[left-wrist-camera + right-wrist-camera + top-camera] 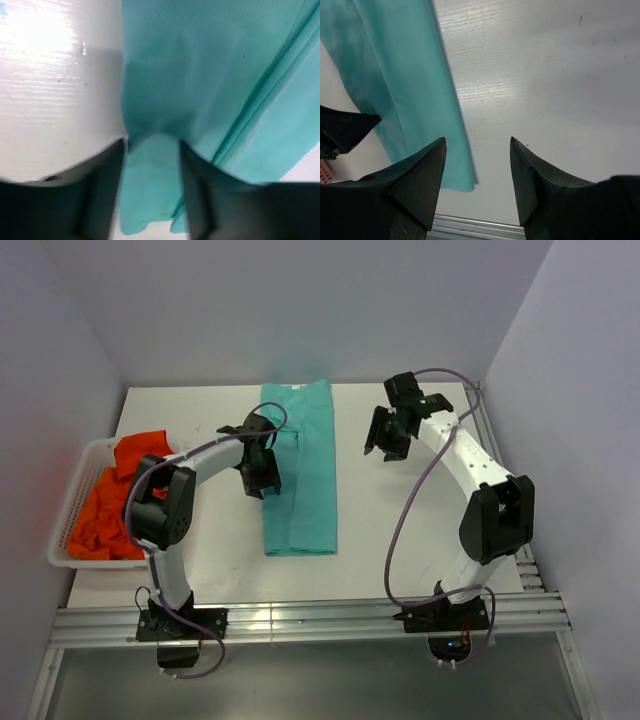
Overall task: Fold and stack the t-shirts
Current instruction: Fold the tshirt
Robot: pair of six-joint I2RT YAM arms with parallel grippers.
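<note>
The teal-green t-shirt (300,470) lies on the white table as a long narrow strip folded lengthwise, its hem toward the arms. My left gripper (262,475) is at the shirt's left edge; in the left wrist view (151,145) its jaws stand apart with a flap of the teal shirt (200,65) between them. My right gripper (385,445) is open and empty over bare table just right of the shirt; the right wrist view (477,145) shows the shirt's right edge (395,75) to its left. Orange-red t-shirts (115,500) lie crumpled at the far left.
A white slatted basket (60,550) at the table's left edge holds the orange-red shirts. The table (420,530) ends at a metal rail (300,620) in front. Grey walls close in the back and both sides.
</note>
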